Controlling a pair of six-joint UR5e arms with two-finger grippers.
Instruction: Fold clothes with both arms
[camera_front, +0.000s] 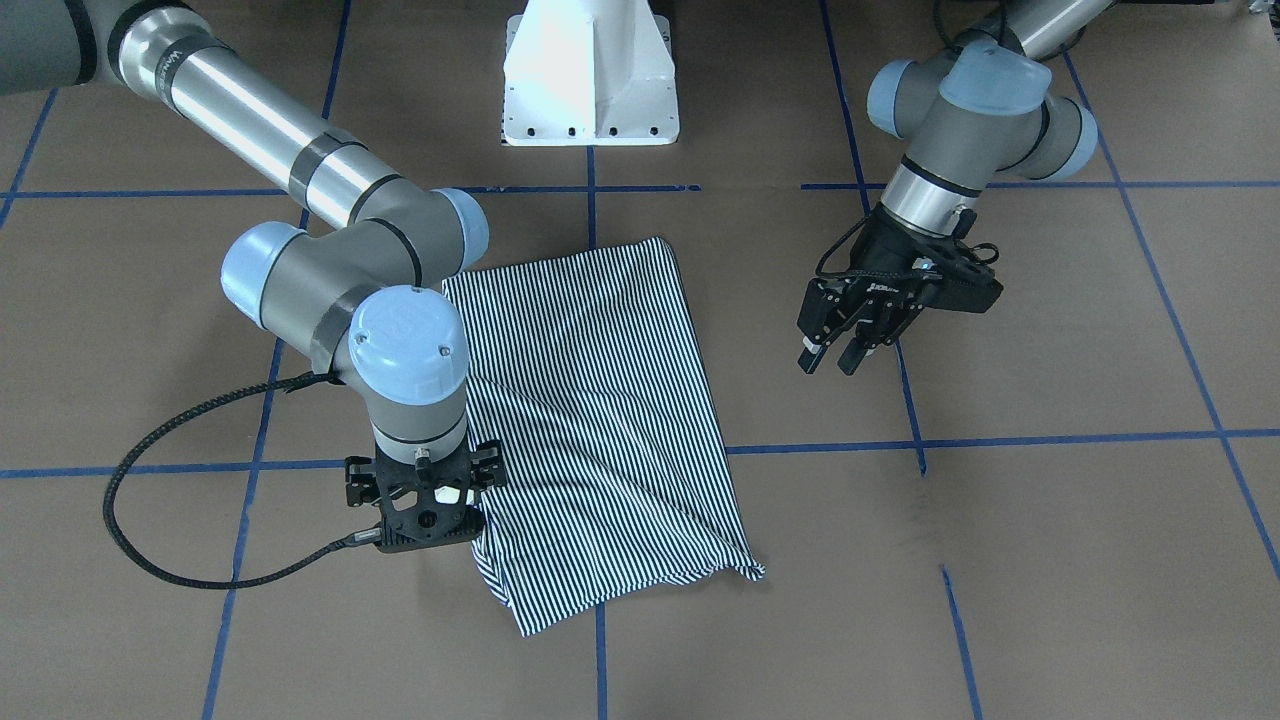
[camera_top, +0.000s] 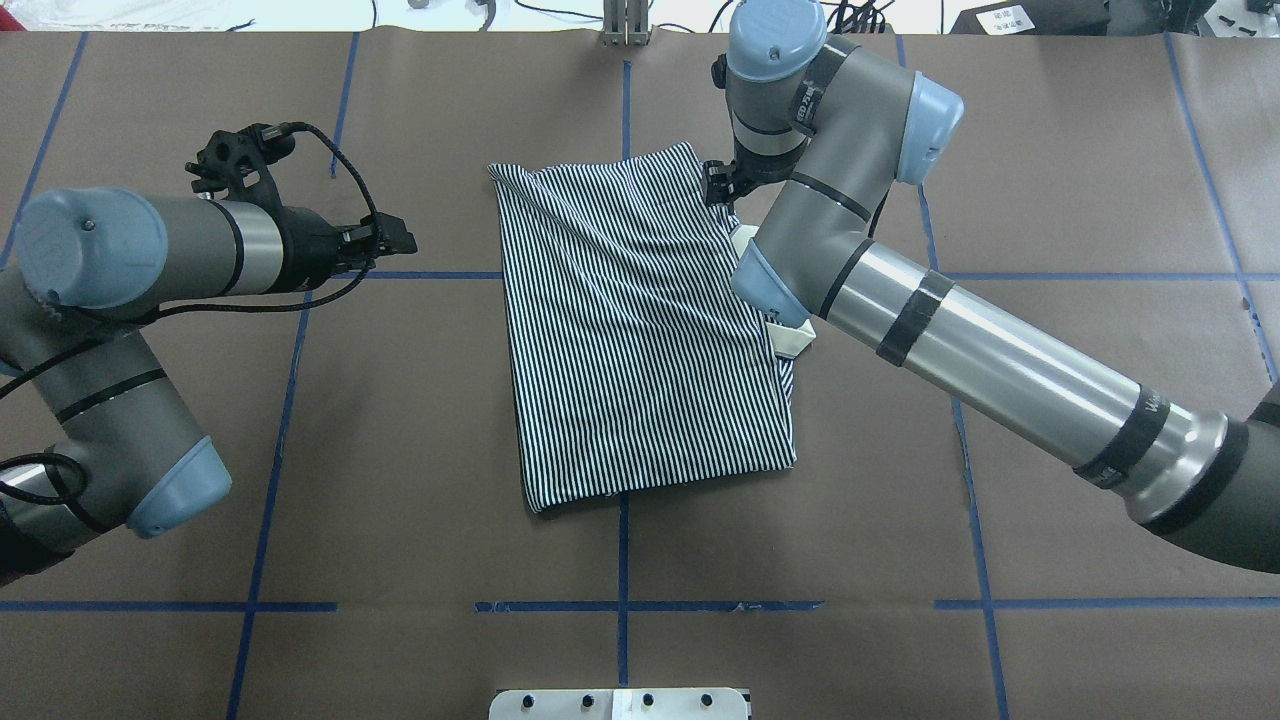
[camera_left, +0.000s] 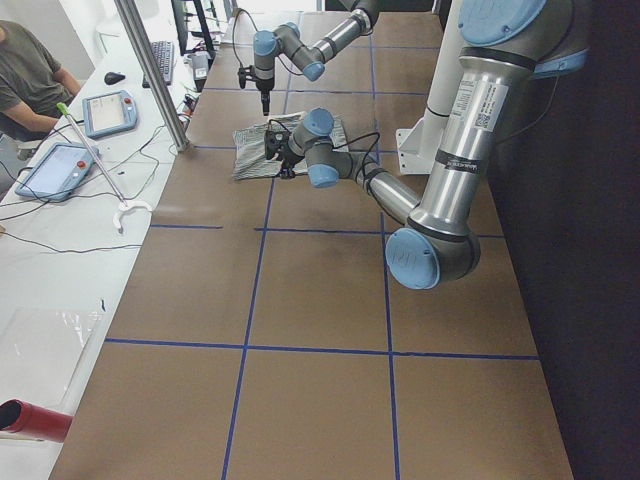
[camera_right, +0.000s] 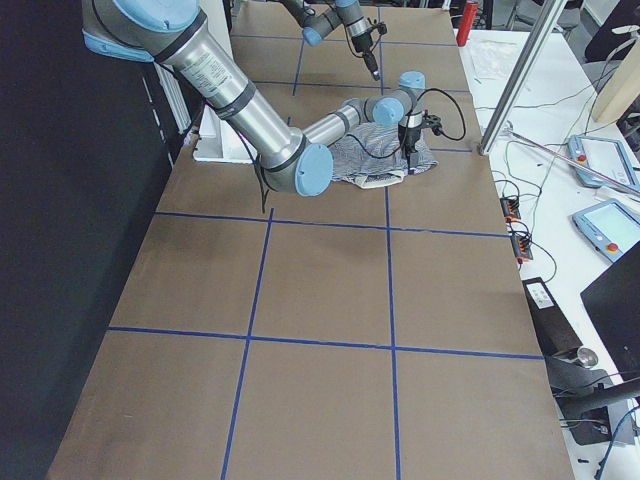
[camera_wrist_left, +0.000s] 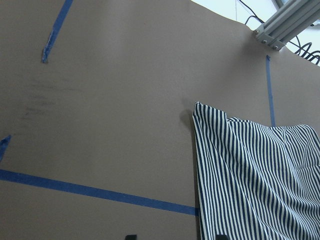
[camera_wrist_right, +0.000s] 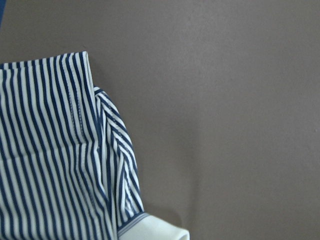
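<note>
The striped polo shirt (camera_front: 600, 420) lies folded into a rough rectangle mid-table, back side up (camera_top: 640, 340). Its cream collar (camera_top: 795, 340) pokes out under my right arm. My right gripper (camera_front: 425, 515) points straight down at the shirt's far corner on my right side (camera_top: 718, 190). Its fingers are hidden under the wrist, so I cannot tell whether it is open or shut. The right wrist view shows a sleeve edge and a cream band (camera_wrist_right: 150, 231) lying flat. My left gripper (camera_front: 828, 362) is open and empty, above bare table well to the shirt's left (camera_top: 400, 240).
The brown table carries a blue tape grid (camera_front: 1000, 440). The white pedestal base (camera_front: 590, 70) stands at the robot's side of the table. A metal post (camera_left: 150, 70) and a side bench with tablets (camera_left: 110, 110) run along the far edge, where a person sits.
</note>
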